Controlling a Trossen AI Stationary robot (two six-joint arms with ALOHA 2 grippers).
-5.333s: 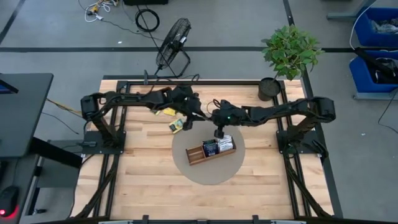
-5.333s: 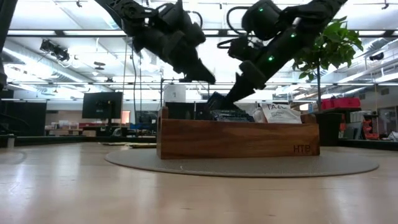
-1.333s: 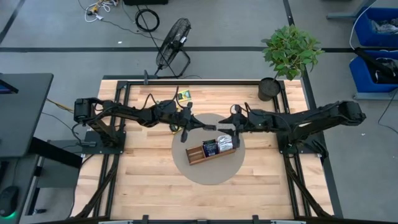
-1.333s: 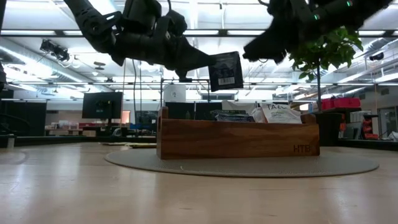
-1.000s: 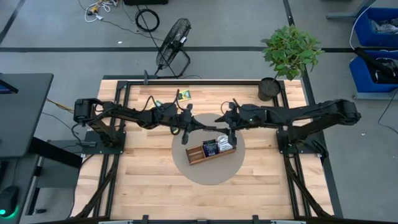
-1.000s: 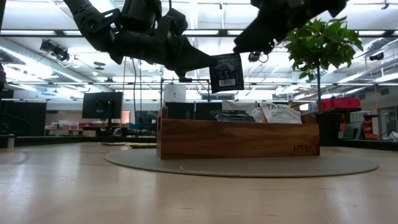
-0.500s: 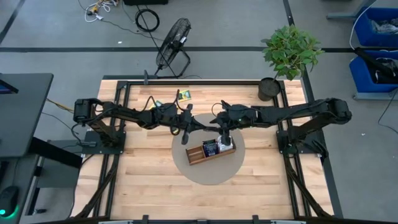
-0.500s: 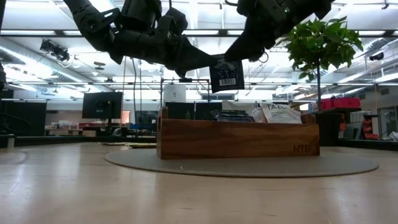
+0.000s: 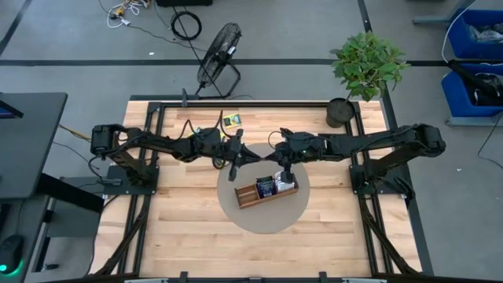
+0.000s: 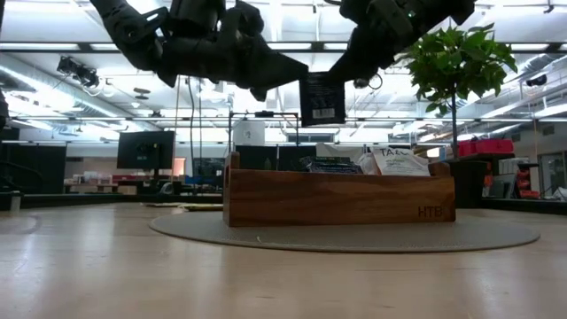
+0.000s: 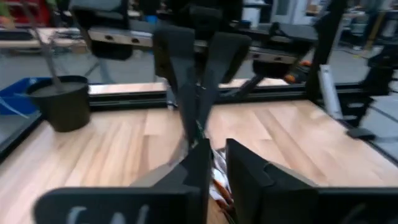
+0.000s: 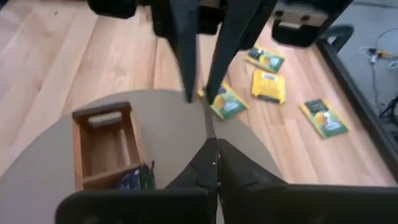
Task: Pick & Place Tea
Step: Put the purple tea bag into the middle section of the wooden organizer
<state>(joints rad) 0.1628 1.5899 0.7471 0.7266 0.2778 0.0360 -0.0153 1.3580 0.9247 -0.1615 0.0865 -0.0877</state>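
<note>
Fingers of right gripper (image 10: 323, 81) pinch top edge of dark tea sachet (image 10: 322, 99), hanging above wooden tray (image 10: 337, 198). Left gripper (image 10: 297, 71) parted, just beside sachet. We judge handover: keep pinch firm, clear left fingers, lower into middle compartment. Yellow-green sachets (image 12: 267, 86) lie on table (image 9: 181, 228).

I can read "HTB" stamped into the front wall of the wooden tray (image 10: 337, 199), low at its 4 o'clock corner in the low view. A white sachet (image 10: 399, 160) standing in the tray's end compartment shows dark letters that look like "TAZ", with smaller print under them that I cannot make out. The dark sachet (image 10: 322, 99) hanging above the tray carries a barcode and fine white print, none of it legible to me. The yellow sachets (image 12: 268, 85) on the table have labels too small to read.
</note>
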